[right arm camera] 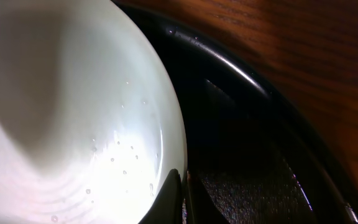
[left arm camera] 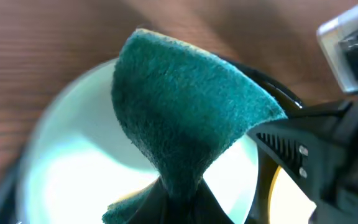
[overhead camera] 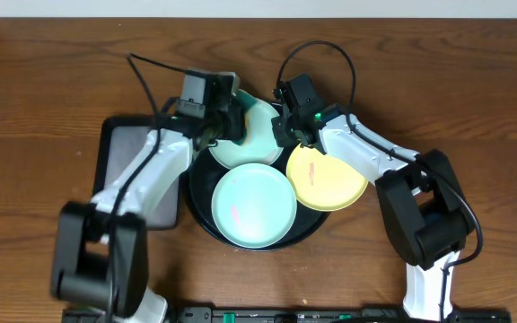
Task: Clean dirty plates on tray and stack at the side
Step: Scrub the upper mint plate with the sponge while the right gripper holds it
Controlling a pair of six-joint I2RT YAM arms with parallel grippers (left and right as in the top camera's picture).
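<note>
**Table**: brown wood; carries everything listed.

**Round tray**: glossy black with a raised rim, at the centre. Holds all three plates.

**Rectangular tray**: dark, just left of the round tray, partly under the left arm.

**Front mint plate**: near edge of the round tray; reddish smear, not yet wiped.

**Yellow plate**: right side, overhanging the rim; also smeared.

**Rear mint plate**: far side, between both claws; wet, with a faint pink trace. This looks to be the plate in hand.

**Sponge**: green, bowed, poised over the rear mint plate.

**Left claw**: pinched tight on the sponge.

**Right claw**: closed, apparently nipping the rear mint plate's rim.

**Handling note:** press the sponge flat and sweep across the pink trace. The rim grip should hold firm so the plate does not skate on the tray.
</note>
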